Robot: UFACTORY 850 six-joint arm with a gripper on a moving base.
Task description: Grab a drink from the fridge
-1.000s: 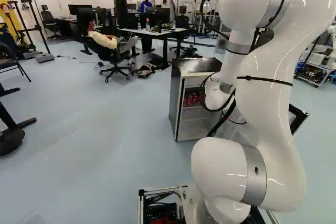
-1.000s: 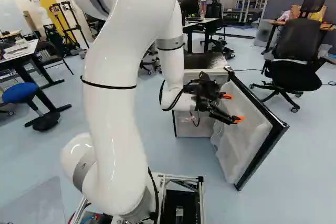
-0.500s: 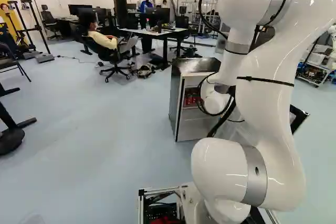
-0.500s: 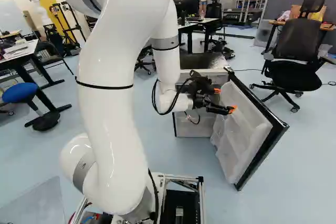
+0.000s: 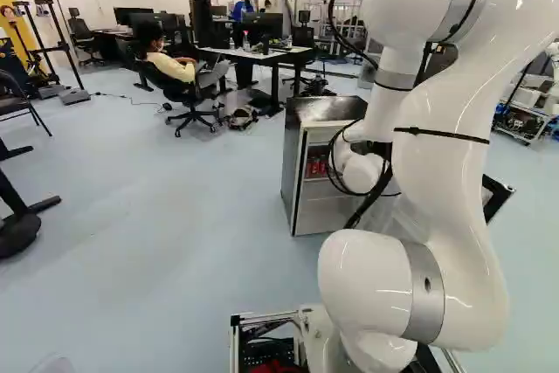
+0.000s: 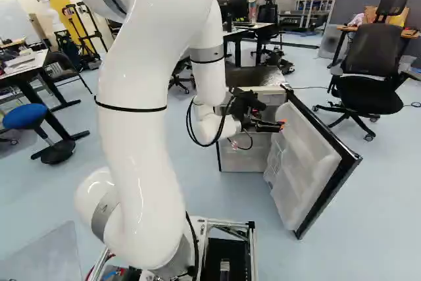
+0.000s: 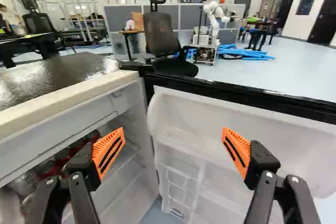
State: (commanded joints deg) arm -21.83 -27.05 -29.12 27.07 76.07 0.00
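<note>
Red cans [image 5: 315,166], upright, long axes vertical, in fridge [image 5: 293,172], left; gripper [image 6: 281,124], right, fingers released, wide apart.

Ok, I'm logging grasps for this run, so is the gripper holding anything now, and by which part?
Nothing is held: the gripper's fingers stand wide apart, with nothing pinched between them.
</note>
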